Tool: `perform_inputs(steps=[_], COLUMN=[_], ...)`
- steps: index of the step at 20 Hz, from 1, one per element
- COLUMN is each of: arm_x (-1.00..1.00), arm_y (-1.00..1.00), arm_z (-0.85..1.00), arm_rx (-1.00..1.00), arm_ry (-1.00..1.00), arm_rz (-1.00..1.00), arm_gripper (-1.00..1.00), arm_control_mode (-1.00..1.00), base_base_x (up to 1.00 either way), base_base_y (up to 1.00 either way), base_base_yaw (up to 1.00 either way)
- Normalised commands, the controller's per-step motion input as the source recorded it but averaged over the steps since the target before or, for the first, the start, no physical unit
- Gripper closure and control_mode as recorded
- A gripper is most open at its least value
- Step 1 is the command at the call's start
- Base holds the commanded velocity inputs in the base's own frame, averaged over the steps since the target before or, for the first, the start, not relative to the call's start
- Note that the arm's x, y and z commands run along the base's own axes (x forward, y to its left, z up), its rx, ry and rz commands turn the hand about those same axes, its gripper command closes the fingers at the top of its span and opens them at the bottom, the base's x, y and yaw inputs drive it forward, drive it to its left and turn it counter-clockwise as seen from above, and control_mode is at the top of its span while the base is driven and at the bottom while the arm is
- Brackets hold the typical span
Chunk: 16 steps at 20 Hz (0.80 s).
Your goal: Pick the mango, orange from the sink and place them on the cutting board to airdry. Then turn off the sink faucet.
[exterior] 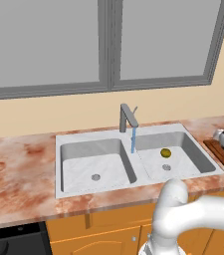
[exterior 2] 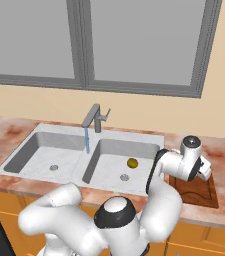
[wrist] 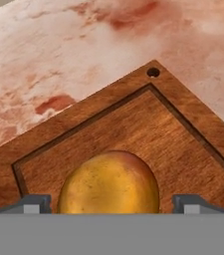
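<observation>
- With a round fruit resting on the cutting board (wrist: 133, 124), the tool (wrist: 111, 203) has one finger on each side of it. The fruit looks golden orange with a darker top, so I think it is the orange (wrist: 109, 183). The fingers are open wider than the fruit.
- To do this step well, the tool should back away slowly from the orange, which sits on the wood inside the groove, so it does not roll off.
- Far to the left of the tool is the sink (exterior: 63, 144). The basin nearest the tool has the mango (exterior: 166, 153) in it, just beside the drain.
- Water runs in a thin blue line from the sink faucet (exterior: 127, 117), left of the tool. It needs turning off last.
- The mango must be picked up next.
- The surface (exterior: 19, 164) is pink and red stone, like marble. The board lies on it, right of the sink.
- Behind the sink is a cream wall with a big grey window (exterior: 103, 45).
</observation>
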Motion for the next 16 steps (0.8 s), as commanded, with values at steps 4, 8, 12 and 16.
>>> perform_inputs(steps=[4,8,12,16], arm_x=[0.00,-0.21,-0.46,-0.58], arm_y=[0.00,0.00,0.03,0.13], arm_z=[0.30,0.29,0.22,0.25], arm_rx=[0.00,0.00,0.00,-0.01], arm_ry=[0.00,-0.07,-0.09,-0.04], arm_rz=[0.00,0.02,0.06,0.09], arm_gripper=[-1.00,-1.00,-1.00,-1.00], arm_control_mode=[-1.00,-1.00,-1.00,-1.00], base_base_x=[0.00,0.00,0.00,0.00], base_base_y=[0.00,0.00,0.00,0.00], base_base_yaw=[0.00,0.00,0.00,0.00])
